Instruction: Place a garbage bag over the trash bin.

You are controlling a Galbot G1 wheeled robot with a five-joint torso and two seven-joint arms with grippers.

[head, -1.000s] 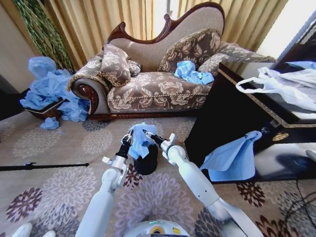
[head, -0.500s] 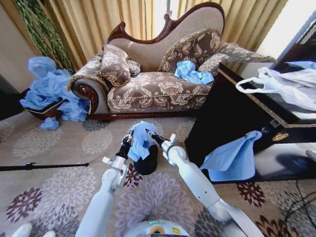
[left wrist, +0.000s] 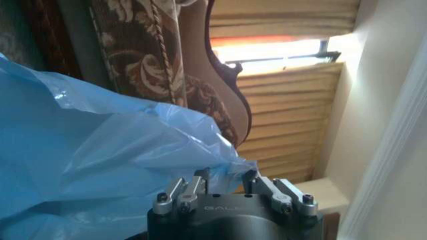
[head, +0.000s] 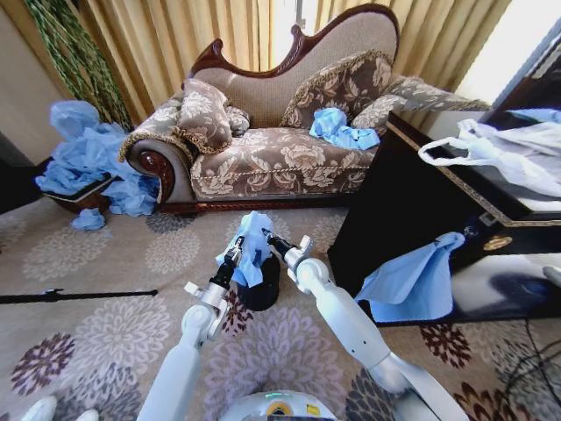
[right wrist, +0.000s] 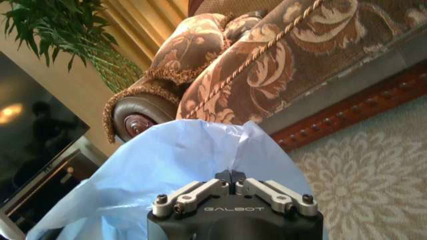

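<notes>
Carpeted floor (head: 105, 263) before the sofa (head: 280, 132): garbage bag (head: 252, 247) hangs at frame centre, directly above the trash bin (head: 260, 288). I clamp its film on one side: left gripper (head: 234, 254) opening, right gripper (head: 272, 239) closed on it.

Garbage bag (head: 253, 248) above trash bin (head: 260, 288), before sofa (head: 280, 140).

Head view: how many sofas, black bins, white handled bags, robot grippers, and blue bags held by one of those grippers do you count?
sofa: 1
trash bin: 1
white plastic bag: 1
grippers: 2, left gripper and right gripper
garbage bag held by the right gripper: 1
Total: 6
</notes>
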